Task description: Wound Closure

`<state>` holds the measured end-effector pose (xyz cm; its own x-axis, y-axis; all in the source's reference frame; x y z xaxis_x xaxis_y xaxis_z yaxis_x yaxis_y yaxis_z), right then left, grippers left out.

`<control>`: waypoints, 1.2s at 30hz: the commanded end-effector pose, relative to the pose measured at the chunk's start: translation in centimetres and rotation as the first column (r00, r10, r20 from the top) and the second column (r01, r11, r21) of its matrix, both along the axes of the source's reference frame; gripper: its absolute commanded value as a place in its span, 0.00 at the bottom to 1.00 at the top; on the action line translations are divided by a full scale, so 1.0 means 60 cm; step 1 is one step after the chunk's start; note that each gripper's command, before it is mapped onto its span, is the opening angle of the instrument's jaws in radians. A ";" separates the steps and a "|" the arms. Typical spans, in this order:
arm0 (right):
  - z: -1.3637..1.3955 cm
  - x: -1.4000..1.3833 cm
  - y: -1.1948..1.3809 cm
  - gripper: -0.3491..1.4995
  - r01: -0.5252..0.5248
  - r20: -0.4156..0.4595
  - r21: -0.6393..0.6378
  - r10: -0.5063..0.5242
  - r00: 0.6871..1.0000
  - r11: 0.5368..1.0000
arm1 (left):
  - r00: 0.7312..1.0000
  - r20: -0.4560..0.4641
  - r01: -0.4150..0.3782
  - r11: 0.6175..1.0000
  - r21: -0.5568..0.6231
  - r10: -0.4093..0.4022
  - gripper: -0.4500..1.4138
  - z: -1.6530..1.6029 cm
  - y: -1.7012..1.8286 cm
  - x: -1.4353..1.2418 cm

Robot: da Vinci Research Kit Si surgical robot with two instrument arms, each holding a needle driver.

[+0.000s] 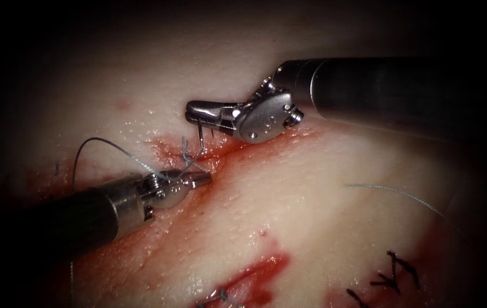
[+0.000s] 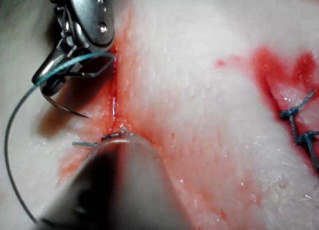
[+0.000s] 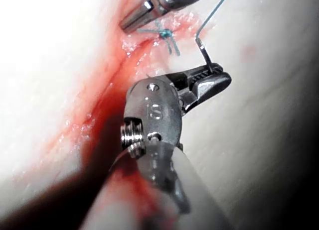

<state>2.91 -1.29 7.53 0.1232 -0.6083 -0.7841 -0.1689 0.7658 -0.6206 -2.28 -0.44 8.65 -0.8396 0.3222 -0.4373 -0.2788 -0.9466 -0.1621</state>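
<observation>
The right tool (image 1: 194, 117) comes in from the right and pinches the needle (image 1: 201, 137) near its thread end. The needle hangs down from the jaws, just above the cut (image 1: 220, 151), and is not in the tissue (image 1: 312, 199). The left tool (image 1: 200, 181) lies low on the left with its jaws pressed together at the knot (image 1: 186, 153); I cannot tell if they hold anything. The thread (image 1: 92, 145) loops up behind it. Red fluid (image 1: 254, 274) sits on the tissue.

From the left wrist, the right tool (image 2: 50, 83) holds the curved needle (image 2: 65, 106), whose free tip hangs in the air beside the cut (image 2: 115, 98). The thread (image 2: 12, 130) makes a big loop.

From the right wrist, the right tool (image 3: 212, 78) grips the needle (image 3: 204, 55), with the thread (image 3: 214, 13) leading away. The left tool (image 3: 134, 22) rests by the knot (image 3: 163, 35).
</observation>
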 end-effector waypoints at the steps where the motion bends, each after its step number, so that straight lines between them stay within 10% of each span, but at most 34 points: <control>1: 0.0012 0.0018 0.0008 0.00 0.000 -0.001 -0.007 0.000 1.000 1.000 | 1.000 0.001 0.000 1.000 -0.002 0.000 0.16 0.0008 0.0009 -0.0009; 36: -0.0014 0.0009 0.0025 0.00 -0.019 -0.004 0.016 0.019 1.000 1.000 | 1.000 0.001 0.000 1.000 -0.003 0.000 0.16 0.0008 0.0007 -0.0008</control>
<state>2.89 -1.21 7.42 0.1327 -0.5907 -0.7959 -0.1846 0.7743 -0.6053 -2.28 -0.46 8.65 -0.8398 0.3226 -0.4367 -0.2797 -0.9464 -0.1614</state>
